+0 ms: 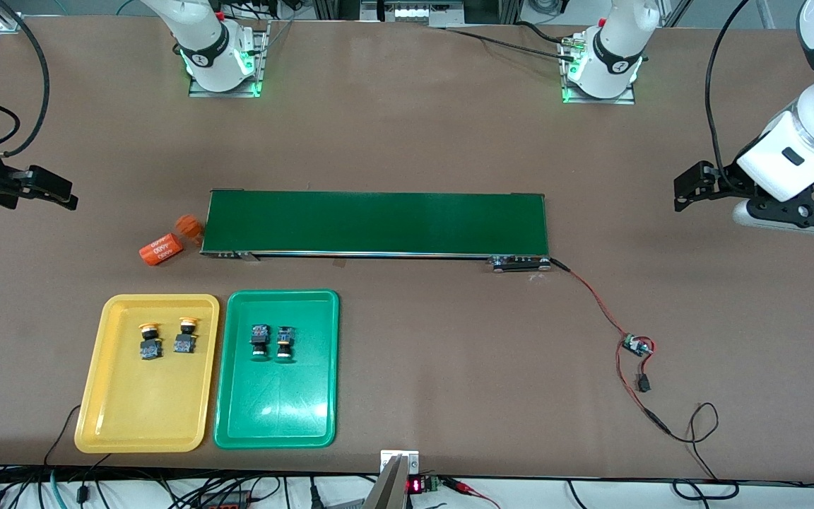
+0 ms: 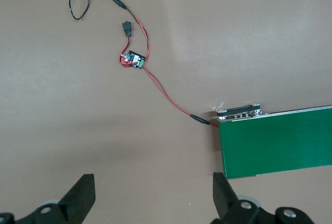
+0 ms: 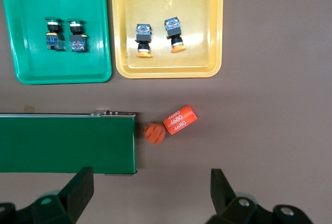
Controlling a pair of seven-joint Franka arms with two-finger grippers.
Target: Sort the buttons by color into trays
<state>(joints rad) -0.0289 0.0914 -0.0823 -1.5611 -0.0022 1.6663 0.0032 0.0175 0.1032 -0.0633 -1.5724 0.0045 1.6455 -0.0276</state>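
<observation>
In the shallow yellow plastic tray (image 1: 145, 417) lie the two small push-button switches with yellow-orange caps (image 1: 167, 337), and in the matching green plastic tray (image 1: 276, 410) just beside it lie the two green-capped switches (image 1: 271, 341), so by my reading the sorting is done and no button is left to fetch; the next move calls only for the arms to stay parked. The left hand (image 1: 693, 187) hangs over the desk's left-arm end, fingers spread and empty; the right hand (image 1: 50, 187) waits likewise released over the right-arm end. Farther from the front camera runs a long dark green conveyor belt (image 1: 376, 223), bare, with two orange cylinders (image 1: 170, 242) at one end and a small circuit board on red wire (image 1: 636, 346) at the other, all on a plain brown desk (image 1: 449, 127).
</observation>
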